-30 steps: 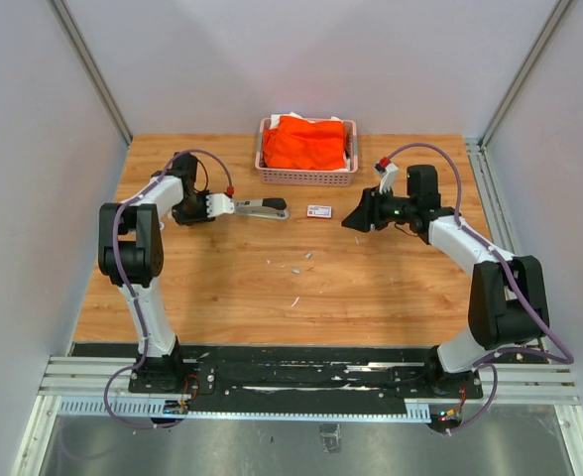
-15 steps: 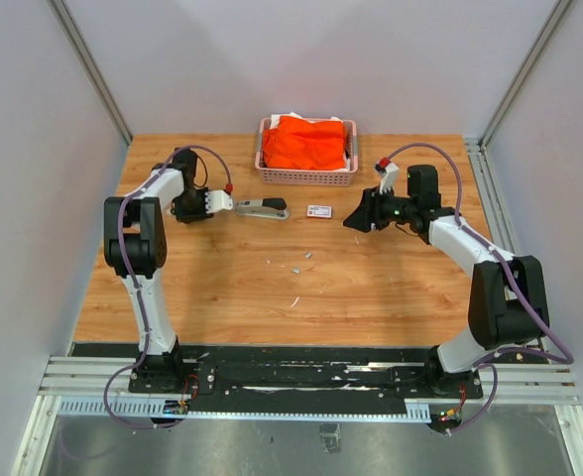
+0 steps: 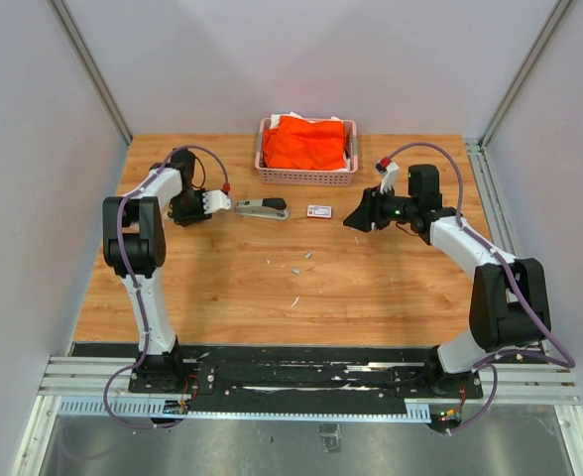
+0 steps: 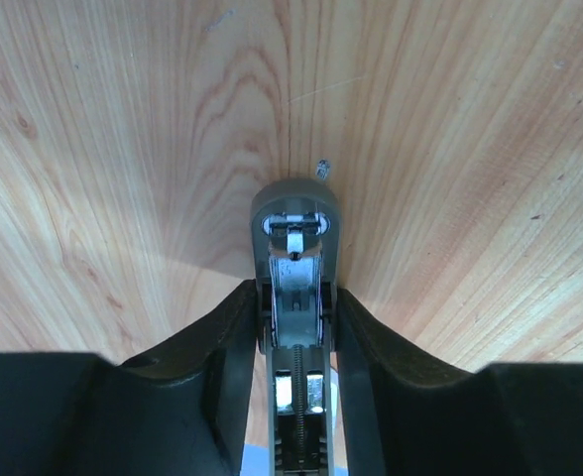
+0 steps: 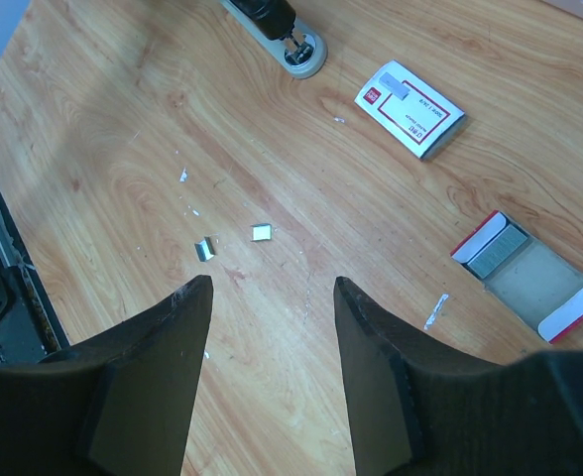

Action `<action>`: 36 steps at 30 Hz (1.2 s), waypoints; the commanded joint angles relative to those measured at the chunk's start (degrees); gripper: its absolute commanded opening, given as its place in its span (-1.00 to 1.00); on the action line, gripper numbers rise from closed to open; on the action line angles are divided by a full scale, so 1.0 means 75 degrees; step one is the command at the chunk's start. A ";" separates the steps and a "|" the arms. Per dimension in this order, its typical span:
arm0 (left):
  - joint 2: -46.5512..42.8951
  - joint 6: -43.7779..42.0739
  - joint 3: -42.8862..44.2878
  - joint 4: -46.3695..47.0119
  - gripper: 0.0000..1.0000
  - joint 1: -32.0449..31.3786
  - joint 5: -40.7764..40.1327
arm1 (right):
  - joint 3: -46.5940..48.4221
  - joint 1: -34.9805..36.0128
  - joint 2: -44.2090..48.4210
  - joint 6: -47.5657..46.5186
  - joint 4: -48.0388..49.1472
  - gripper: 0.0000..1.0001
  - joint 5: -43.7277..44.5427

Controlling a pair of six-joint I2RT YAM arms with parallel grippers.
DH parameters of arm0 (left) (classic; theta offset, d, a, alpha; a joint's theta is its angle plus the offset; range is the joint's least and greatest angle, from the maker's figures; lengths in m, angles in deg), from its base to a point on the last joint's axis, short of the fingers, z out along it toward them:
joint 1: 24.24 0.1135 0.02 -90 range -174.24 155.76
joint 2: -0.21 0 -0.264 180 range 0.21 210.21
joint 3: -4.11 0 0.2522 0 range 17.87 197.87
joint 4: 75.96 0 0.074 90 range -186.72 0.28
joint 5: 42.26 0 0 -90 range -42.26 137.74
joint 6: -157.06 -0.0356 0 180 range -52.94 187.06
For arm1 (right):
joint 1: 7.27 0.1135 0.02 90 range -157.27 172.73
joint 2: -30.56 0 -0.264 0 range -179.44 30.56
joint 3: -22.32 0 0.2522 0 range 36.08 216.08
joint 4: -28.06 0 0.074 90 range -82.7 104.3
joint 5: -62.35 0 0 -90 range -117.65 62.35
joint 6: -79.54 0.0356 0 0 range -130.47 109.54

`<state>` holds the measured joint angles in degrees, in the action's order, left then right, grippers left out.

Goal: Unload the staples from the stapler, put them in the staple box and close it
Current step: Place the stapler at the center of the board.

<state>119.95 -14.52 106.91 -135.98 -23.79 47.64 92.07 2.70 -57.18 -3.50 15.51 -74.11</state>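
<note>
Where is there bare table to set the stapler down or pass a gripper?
Free: the table's near-left stretch, between left arm and loose staples; also near-right, between those staples and right arm. Crowded: the strip before the basket, holding stapler, small red-labelled box, left gripper and right gripper.

Top view high above near edge, whole table; left wrist close on stapler; right wrist farther, shows another stapler
</note>
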 commanded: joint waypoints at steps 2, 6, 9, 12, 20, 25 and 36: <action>0.0194 0.0124 0.0203 -0.0289 -0.09 0.0214 -0.0256 | -0.0078 -0.0108 0.0202 -0.0061 0.0047 0.08 -0.0122; 0.0195 0.0148 0.0235 -0.0277 0.08 0.0225 -0.0274 | -0.0074 -0.0105 0.0246 -0.0052 0.0056 0.08 -0.0108; 0.0183 0.0171 0.0246 -0.0187 0.20 0.0223 -0.0297 | -0.0083 -0.0111 0.0250 -0.0038 0.0066 0.08 -0.0125; 0.0144 0.0249 0.0284 -0.0100 0.28 0.0227 -0.0232 | -0.0091 -0.0106 0.0262 -0.0043 0.0077 0.08 -0.0122; -0.0276 0.0581 0.0680 -0.0028 0.68 0.0188 0.0348 | -0.0086 -0.0093 0.0227 -0.0016 0.0105 0.09 -0.0179; -0.0714 0.0644 0.0626 -0.0031 0.94 -0.0056 0.0509 | -0.0108 -0.0100 0.0318 -0.0149 0.0083 0.18 -0.0181; -0.2029 0.1091 -0.0011 0.0118 0.96 -0.0891 0.0891 | -0.0363 -0.0100 0.0730 -0.0984 0.0249 0.40 -0.0385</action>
<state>109.11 -8.82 108.87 -135.78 -28.47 51.75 90.80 2.68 -53.88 -6.72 15.80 -74.78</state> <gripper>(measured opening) 0.981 0.693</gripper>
